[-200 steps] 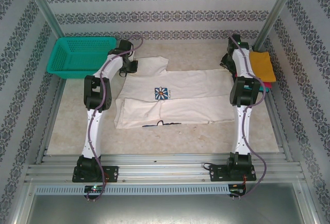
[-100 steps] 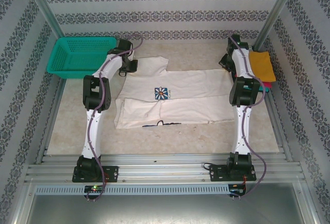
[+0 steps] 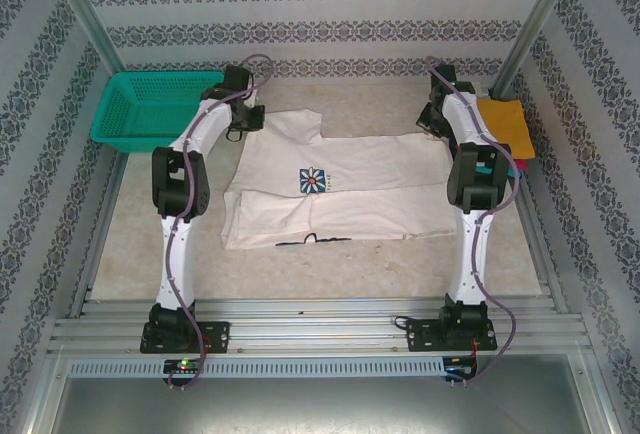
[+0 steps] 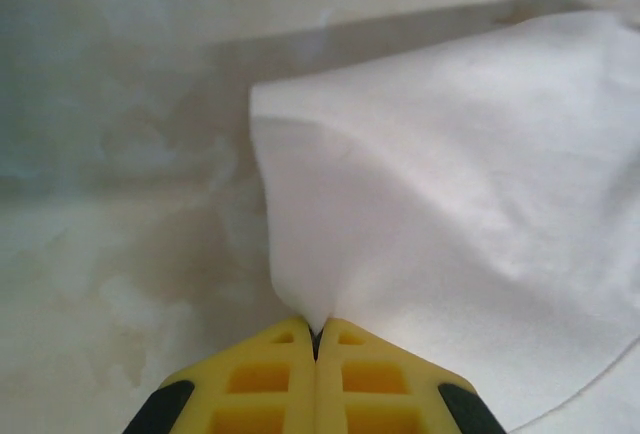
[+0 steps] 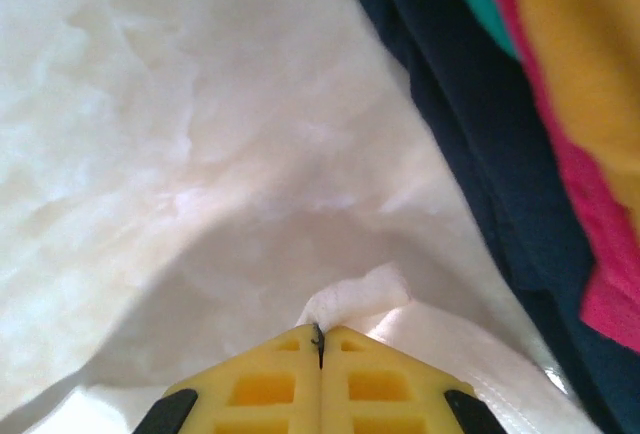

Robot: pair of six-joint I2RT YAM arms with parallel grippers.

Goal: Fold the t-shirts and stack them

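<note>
Left gripper (image 4: pixel 316 342) and right gripper (image 5: pixel 319 338) each pinched the shirt (image 3: pixel 345 189) far edge; 2 level, matched pulls should fold square.

walls (image 3: pixel 320 14): striped floral paper | table (image 3: pixel 330 259): beige marbled | posts (image 3: pixel 80 4): metal

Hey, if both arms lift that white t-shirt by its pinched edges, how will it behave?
Probably floppy: the white t-shirt drapes in soft folds from the left gripper. Likely light, since a small pinch in the right gripper tents its edge. Its middle would likely sag between them.
</note>
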